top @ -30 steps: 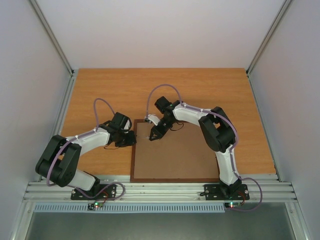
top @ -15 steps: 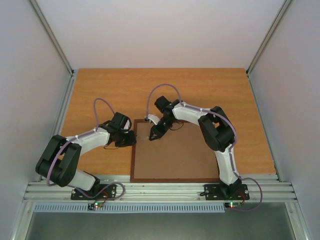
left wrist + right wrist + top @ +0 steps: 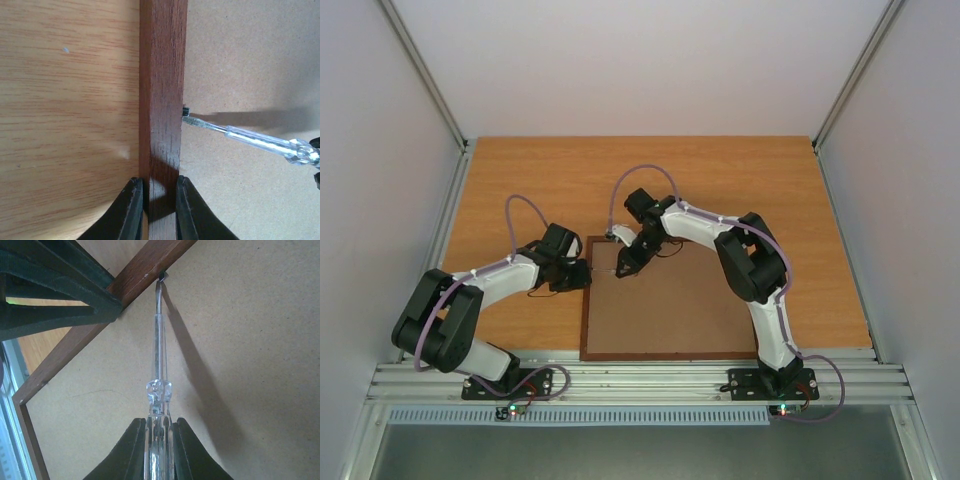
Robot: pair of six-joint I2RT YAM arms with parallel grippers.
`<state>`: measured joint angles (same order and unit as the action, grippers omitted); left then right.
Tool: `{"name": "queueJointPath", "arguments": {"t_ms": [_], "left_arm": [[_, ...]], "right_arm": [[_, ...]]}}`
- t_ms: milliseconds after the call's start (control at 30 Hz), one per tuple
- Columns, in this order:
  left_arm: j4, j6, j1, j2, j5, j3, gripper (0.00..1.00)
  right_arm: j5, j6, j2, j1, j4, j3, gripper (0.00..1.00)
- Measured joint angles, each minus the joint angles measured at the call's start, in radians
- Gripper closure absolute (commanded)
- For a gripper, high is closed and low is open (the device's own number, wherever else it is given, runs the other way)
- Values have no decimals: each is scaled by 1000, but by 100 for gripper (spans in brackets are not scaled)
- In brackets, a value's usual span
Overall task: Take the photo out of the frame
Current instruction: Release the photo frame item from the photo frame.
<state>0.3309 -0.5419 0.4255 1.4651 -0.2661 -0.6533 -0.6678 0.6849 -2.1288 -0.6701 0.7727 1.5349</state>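
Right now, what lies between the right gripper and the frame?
A clear-handled screwdriver, tip at a small black clip on the frame, seen in the right wrist view.

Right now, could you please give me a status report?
Left gripper clamped on frame rail. Right gripper holding screwdriver, tip at retaining tab. Backing up; photo not visible.

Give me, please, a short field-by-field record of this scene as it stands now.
frame: flat on the table, hardboard back facing up
photo: not visible
left hand: shut on the frame's left rail
right hand: shut on a clear-handled screwdriver
screwdriver tip: at a small black tab on the rail's inner edge
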Motion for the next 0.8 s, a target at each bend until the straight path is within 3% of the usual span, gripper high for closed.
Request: {"name": "queueJointPath", "arguments": {"t_ms": [800], "left_arm": [[-6,1,42,-2,69,-3,93]], "right_arm": [[240,-84,-21,-105,207,232,99]]}}
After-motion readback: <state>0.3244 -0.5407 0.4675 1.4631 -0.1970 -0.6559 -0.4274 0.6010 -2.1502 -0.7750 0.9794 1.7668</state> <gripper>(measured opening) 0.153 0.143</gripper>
